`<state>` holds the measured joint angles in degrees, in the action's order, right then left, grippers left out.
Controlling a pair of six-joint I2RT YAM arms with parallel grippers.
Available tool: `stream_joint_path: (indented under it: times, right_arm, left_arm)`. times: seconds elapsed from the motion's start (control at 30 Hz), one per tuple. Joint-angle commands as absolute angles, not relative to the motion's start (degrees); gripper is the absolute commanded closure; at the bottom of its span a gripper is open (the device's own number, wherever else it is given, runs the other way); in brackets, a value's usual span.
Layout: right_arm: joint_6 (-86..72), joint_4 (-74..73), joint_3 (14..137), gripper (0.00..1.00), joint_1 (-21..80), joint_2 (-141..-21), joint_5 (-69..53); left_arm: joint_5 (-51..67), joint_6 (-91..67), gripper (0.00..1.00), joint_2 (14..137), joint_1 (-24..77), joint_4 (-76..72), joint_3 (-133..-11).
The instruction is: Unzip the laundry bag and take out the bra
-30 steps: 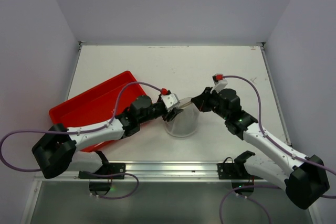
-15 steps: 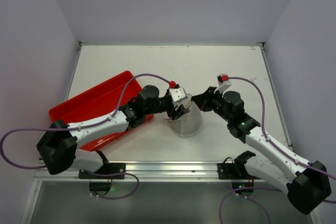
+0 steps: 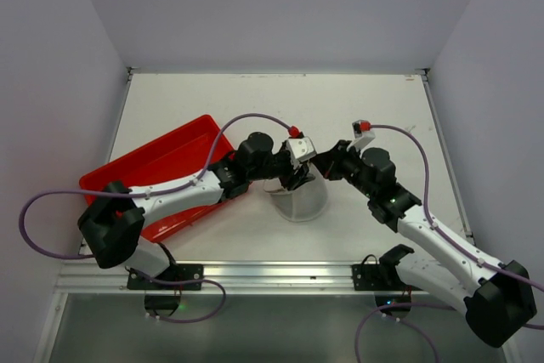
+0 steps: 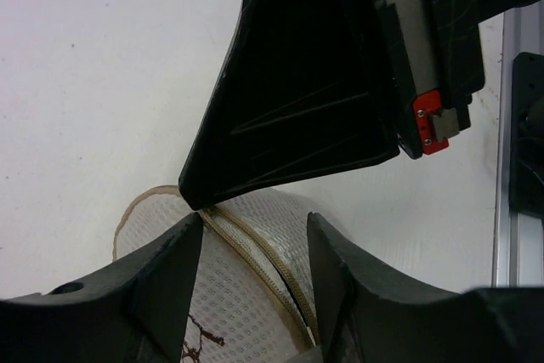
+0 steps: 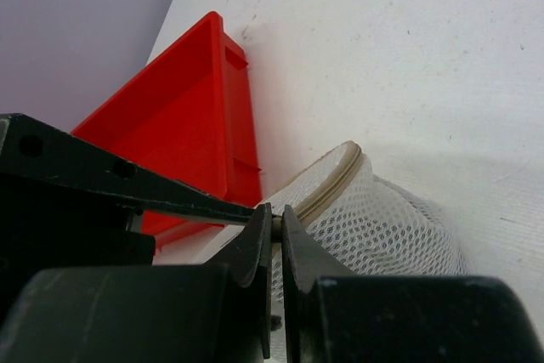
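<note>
Find the laundry bag (image 3: pixel 302 201) just beside the red tray (image 3: pixel 144 172). With the right gripper (image 5: pixel 276 220) pinched on its zipper rim (image 5: pixel 327 180), shut the open left gripper (image 4: pixel 253 227) on the mesh (image 5: pixel 382 227) (bra hidden, maybe inside), then pull slowly.

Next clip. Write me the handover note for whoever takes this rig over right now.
Left gripper: open, fingers straddling the zipper rim of the round white mesh laundry bag, standing beside the red plastic tray.
Right gripper: shut, pinching the bag's rim.
Done: nothing certain; zipper state unclear, black bra not in sight.
To do: unzip, take the bra out.
</note>
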<state>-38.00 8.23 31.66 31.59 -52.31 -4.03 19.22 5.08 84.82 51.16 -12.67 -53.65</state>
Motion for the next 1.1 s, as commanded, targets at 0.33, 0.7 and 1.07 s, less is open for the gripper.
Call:
stream_joint_path:
  times: [0.33,0.7,1.07]
  right_arm:
    - [-37.97,13.36,28.74,1.00,31.73,-49.30,1.22]
    - [-33.84,11.17,30.58,1.00,30.85,-51.15,11.76]
    - [-31.30,14.32,30.93,1.00,28.22,-53.53,12.04]
  left_arm:
    - [17.31,5.18,1.00,81.83,51.50,-16.78,-50.81]
    - [18.54,6.76,1.00,75.24,51.42,-21.26,-43.78]
    - [16.28,8.43,0.87,76.19,51.07,-23.91,-43.41]
